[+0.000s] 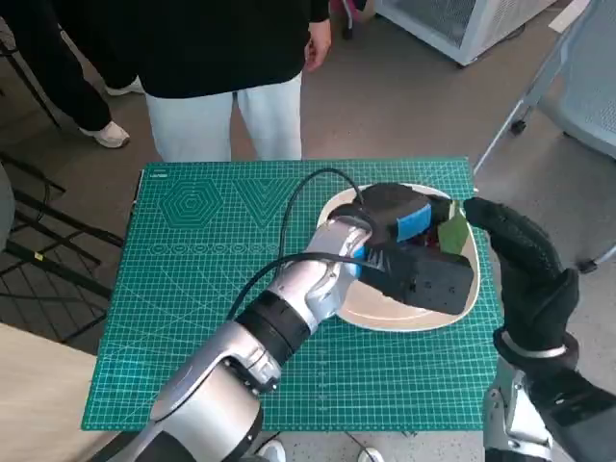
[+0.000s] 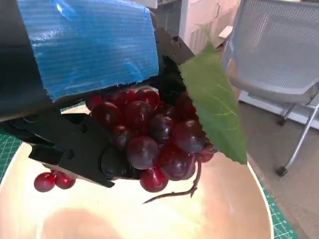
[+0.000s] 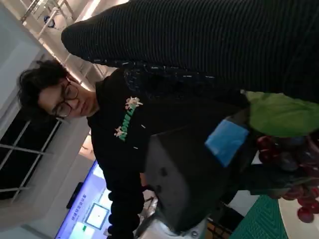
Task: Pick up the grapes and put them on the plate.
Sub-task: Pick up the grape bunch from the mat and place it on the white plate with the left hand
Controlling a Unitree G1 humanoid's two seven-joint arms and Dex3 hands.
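- Green cutting mat point(image 1: 212, 289), printed with a white grid and hexagon patterns, covers the small table; grey floor lies around it.
- Beyond the far edge of the mat we see a person point(image 1: 217, 67) in a black top and white trousers, and at the upper right of the head view a grey mesh chair point(image 1: 587, 87) on castors.
- On the right half of the mat sits a cream plate point(image 1: 385, 313), rounded and pale.
- Our left hand point(image 1: 409, 245), black with blue tape, hangs over the plate and clamps the grapes point(image 2: 154, 137) between its fingers.
- From the head we catch only the green leaf point(image 1: 452, 231) and a dark sliver of fruit beside the hand.
- From the left wrist we see much more: a dark red bunch with a brown stem, the leaf standing up beside it, and the plate's pale surface directly under the fruit. Whether the bunch touches the plate we cannot tell.
- Two loose-looking berries point(image 2: 54, 180) show low beside the fingers, over the plate.
- Our right hand point(image 1: 525, 265), in its black knitted glove, hovers just beside the plate's right rim and holds nothing; we cannot tell whether its fingers are spread or curled.
- From the right wrist we see the person's upper body behind the taped hand, plus ceiling lights and a lit screen.
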